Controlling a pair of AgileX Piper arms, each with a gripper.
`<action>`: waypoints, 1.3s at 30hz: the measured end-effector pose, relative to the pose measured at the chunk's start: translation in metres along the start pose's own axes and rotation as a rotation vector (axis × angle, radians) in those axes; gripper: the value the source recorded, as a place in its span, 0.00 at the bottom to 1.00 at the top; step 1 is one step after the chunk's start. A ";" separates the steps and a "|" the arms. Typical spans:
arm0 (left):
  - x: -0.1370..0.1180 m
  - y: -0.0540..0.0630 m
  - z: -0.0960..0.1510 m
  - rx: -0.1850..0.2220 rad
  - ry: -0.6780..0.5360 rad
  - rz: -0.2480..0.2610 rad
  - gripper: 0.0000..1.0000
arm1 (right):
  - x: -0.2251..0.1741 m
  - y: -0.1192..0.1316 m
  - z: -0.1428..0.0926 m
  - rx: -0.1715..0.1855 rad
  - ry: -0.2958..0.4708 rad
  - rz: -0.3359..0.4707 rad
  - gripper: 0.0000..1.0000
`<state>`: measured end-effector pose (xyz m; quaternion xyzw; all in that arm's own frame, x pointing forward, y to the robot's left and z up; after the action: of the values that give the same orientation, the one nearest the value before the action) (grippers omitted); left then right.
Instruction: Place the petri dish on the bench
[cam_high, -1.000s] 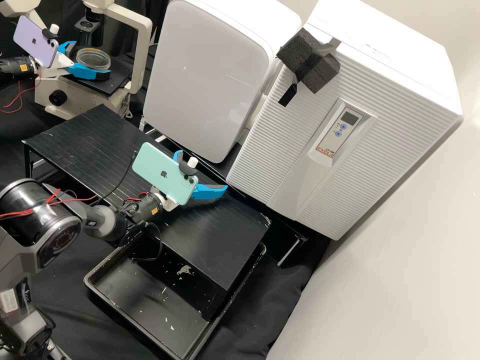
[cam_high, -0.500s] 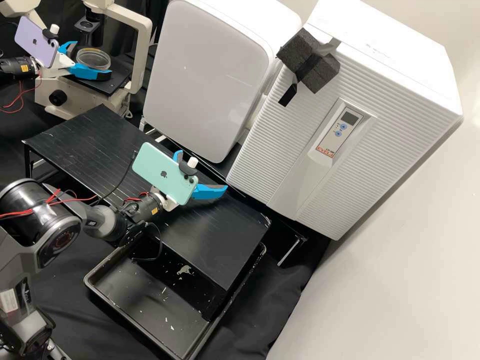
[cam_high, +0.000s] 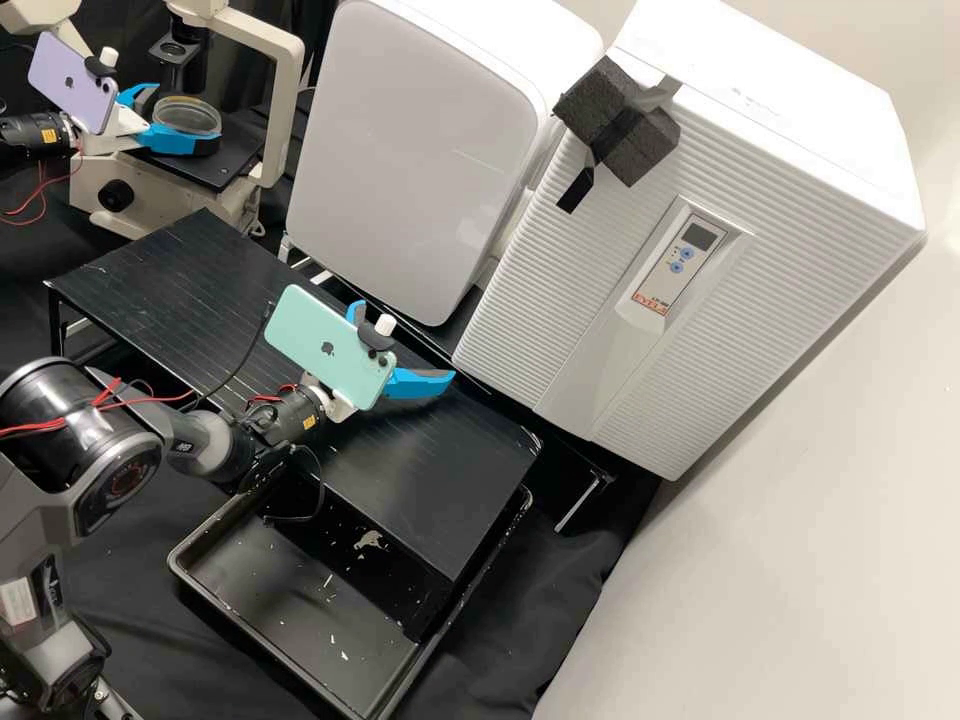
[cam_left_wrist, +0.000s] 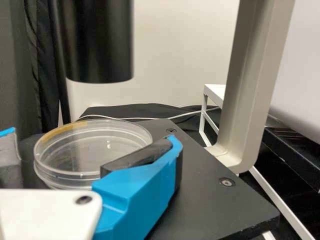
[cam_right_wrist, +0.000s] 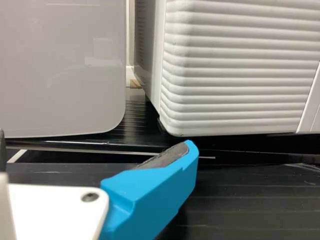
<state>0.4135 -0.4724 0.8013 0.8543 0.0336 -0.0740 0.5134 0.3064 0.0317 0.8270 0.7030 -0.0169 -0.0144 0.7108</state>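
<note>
just drew left gripper (cam_high: 188, 117) in slightly around dish (cam_left_wrist: 85, 150), on stage (cam_left_wrist: 210, 200) at far left. can see gap at one side, so likely needs more squeeze, then lift to bench (cam_high: 180, 270). have right gripper (cam_high: 404, 342) wide above bench.

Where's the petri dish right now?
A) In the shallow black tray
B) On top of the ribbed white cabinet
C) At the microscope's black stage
C: the left wrist view shows the dish at the black stage, between the fingers of the left gripper.
</note>
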 end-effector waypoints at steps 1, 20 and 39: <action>0.001 0.001 -0.001 -0.008 0.002 0.003 0.00 | 0.000 0.000 0.000 0.000 0.000 0.000 1.00; 0.003 -0.001 -0.004 -0.016 0.004 0.012 0.00 | 0.000 0.000 0.000 0.000 0.000 0.000 1.00; -0.045 -0.011 0.025 0.021 -0.165 -0.039 0.00 | 0.000 0.000 0.000 0.000 0.000 0.000 1.00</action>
<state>0.3650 -0.4881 0.7878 0.8497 0.0071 -0.1547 0.5040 0.3064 0.0317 0.8270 0.7030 -0.0169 -0.0144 0.7108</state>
